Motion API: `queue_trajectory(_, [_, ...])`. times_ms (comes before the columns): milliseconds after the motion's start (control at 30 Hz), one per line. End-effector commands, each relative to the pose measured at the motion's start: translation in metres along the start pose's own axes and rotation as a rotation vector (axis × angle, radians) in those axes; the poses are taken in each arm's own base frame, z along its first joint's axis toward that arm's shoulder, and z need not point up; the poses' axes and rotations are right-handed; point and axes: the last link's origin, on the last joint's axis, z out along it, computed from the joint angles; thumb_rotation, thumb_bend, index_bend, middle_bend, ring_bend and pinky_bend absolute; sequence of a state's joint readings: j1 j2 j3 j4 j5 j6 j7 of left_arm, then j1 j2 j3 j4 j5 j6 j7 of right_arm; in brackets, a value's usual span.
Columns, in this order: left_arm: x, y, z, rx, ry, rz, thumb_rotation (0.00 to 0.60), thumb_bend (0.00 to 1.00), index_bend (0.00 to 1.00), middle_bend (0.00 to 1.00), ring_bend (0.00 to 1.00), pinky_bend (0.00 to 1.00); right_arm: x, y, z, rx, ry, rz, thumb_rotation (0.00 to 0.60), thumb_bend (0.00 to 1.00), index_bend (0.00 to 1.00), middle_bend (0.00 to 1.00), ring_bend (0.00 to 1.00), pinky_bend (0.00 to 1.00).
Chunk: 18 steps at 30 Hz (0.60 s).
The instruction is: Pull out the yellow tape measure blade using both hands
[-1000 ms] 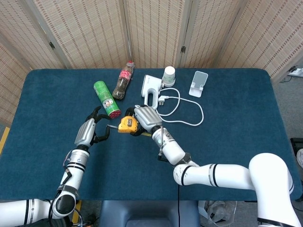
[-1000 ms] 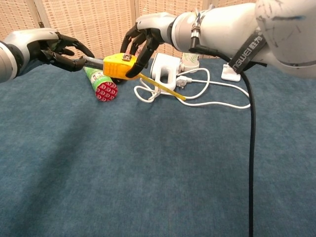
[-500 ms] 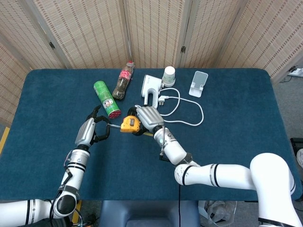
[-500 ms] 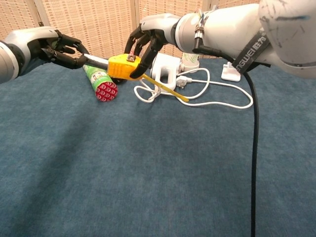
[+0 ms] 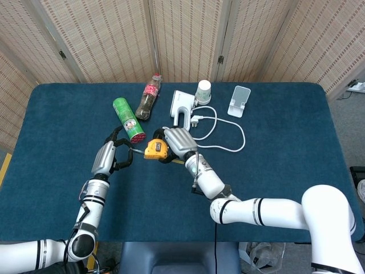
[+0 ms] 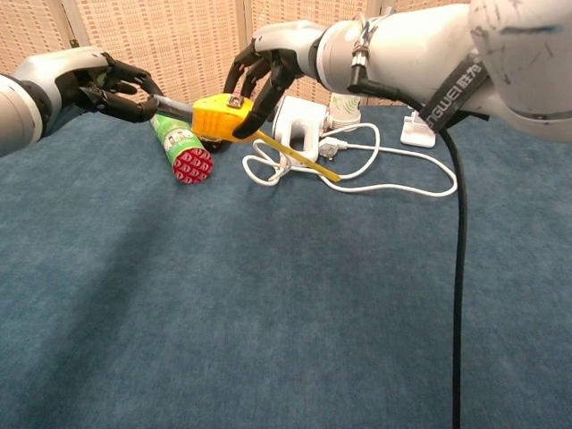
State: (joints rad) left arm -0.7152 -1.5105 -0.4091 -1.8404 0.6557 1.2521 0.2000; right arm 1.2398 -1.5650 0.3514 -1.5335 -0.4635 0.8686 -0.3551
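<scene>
The yellow tape measure (image 5: 154, 149) (image 6: 219, 118) is held well above the blue table (image 5: 274, 188). My right hand (image 5: 178, 142) (image 6: 268, 67) grips its case from the right. A short length of blade (image 5: 137, 151) (image 6: 174, 107) runs out of the case to the left. My left hand (image 5: 114, 153) (image 6: 112, 89) pinches the blade's end between thumb and fingers. A thin yellow strip (image 6: 299, 159) trails from the case down to the right.
A green can (image 5: 128, 119) (image 6: 183, 147) lies just behind the hands, with a cola bottle (image 5: 147, 97) beyond it. A white device (image 5: 181, 105), its looping cable (image 5: 225, 137), a white cup (image 5: 203, 90) and a phone stand (image 5: 239, 101) sit at the back centre.
Both hands have stayed at about the same height with the tape measure. The left hand has drawn a little further from the case, so slightly more blade shows.
</scene>
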Motion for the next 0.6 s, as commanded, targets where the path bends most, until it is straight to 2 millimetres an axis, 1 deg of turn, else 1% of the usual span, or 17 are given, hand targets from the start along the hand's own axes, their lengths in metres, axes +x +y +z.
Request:
queue_trajectory(33, [0.001, -0.001, 0.001, 0.001, 0.009, -0.001, 0.600, 0.57, 0.66, 0.08, 0.00, 0.01, 0.001, 0.001, -0.001, -0.001, 0.001, 0.000, 0.600, 0.23, 0.53, 0.50, 0.54, 0.18])
queue_trajectory(333, [0.008, -0.013, 0.004, 0.006, 0.053, 0.025, 0.600, 0.58, 0.66, 0.08, 0.00, 0.01, 0.008, 0.012, -0.008, -0.009, 0.007, -0.024, 0.600, 0.23, 0.54, 0.50, 0.55, 0.18])
queue_trajectory(600, [0.022, -0.028, 0.007, 0.031, 0.096, 0.043, 0.600, 0.58, 0.66, 0.08, 0.00, 0.01, 0.019, 0.033, -0.022, -0.034, 0.020, -0.038, 0.600, 0.23, 0.54, 0.50, 0.55, 0.18])
